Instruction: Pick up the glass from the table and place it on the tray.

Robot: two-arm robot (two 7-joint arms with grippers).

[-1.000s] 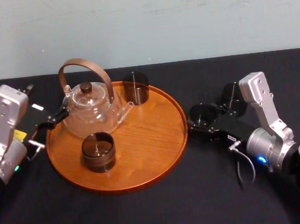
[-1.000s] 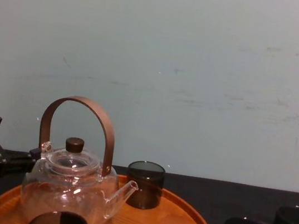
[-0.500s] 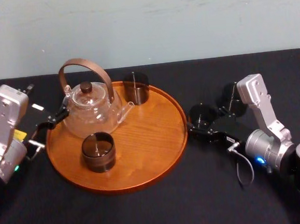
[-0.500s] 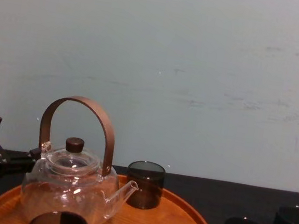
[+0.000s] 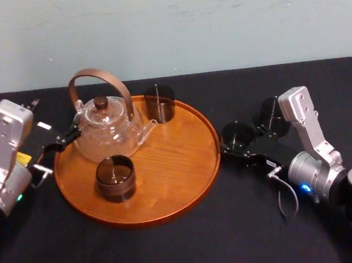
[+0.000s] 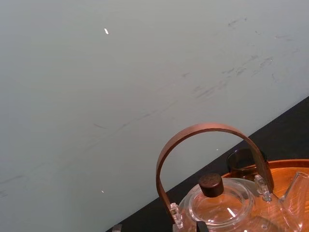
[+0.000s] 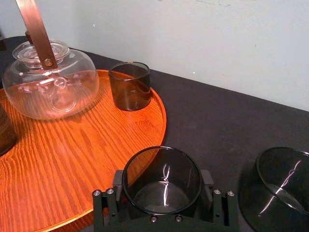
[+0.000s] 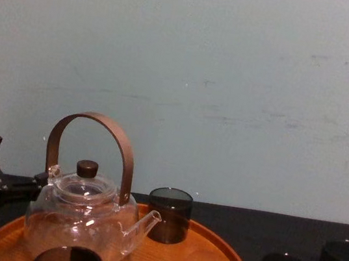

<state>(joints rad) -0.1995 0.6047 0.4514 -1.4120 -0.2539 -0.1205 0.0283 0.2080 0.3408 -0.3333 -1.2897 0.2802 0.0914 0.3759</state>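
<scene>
right wrist view puts the fingers [image 7: 119, 181] of the right gripper [image 7: 161, 184] either side of the glass [image 7: 163, 159], still open around it, as it stands on the black surface [image 7: 217, 125] just beside the tray [image 7: 72, 145] rim. best to lift straight up, clearing that rim and the second glass [image 7: 285, 179] close by, then cross to bare wood away from the teapot [image 7: 48, 82]. the left gripper [image 5: 67, 139] idles by the tray's left edge.

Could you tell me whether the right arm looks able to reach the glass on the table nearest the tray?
Probably yes: the right end effector sits around that glass, beside the tray, with nothing in between.
</scene>
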